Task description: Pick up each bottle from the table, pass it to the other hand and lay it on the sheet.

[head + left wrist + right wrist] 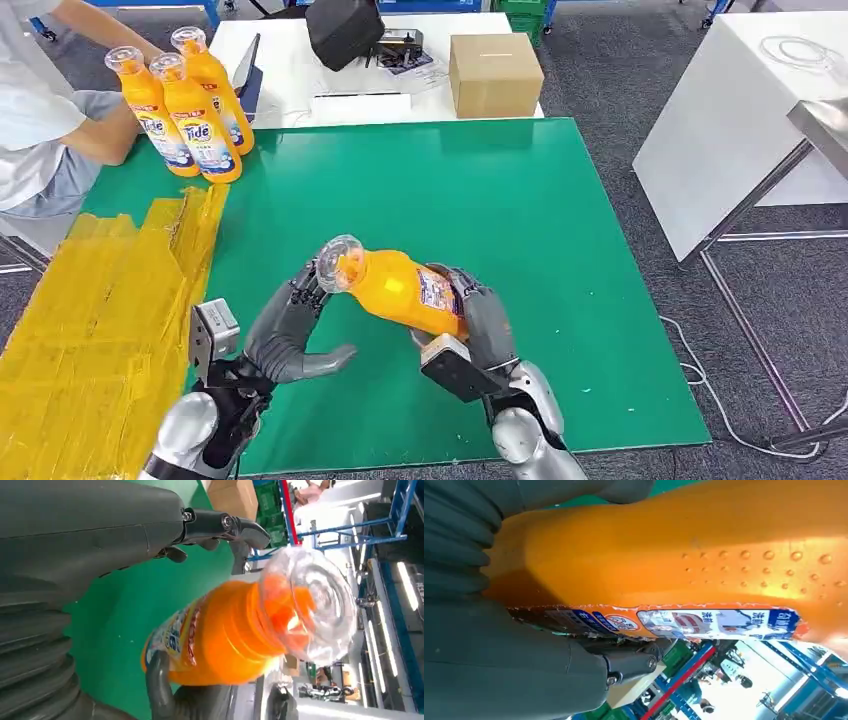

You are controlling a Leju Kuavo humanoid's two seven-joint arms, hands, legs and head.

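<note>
Right hand [478, 325] grips bottle [400, 288] base; left hand [290, 330] spread open at its cap end. Risk: releasing early drops bottle onto tabletop [560, 260].

Orange bottle [398, 288] with clear domed cap and blue-white label, held lying on its side above the green desk [540, 220]. Base and label end sit inside the right hand [470, 325], whose fingers wrap the body; cap end points toward the left hand [290, 330], whose fingertips lie at the cap, touching or just beside it, palm not closed round the bottle. Three more orange bottles [190, 110], same cap and label, stand upright and touching one another, well apart from both hands, at the far side beyond the left hand. Yellow sheet [100, 330] lies flat, wrinkled, just outboard of the left hand.
</note>
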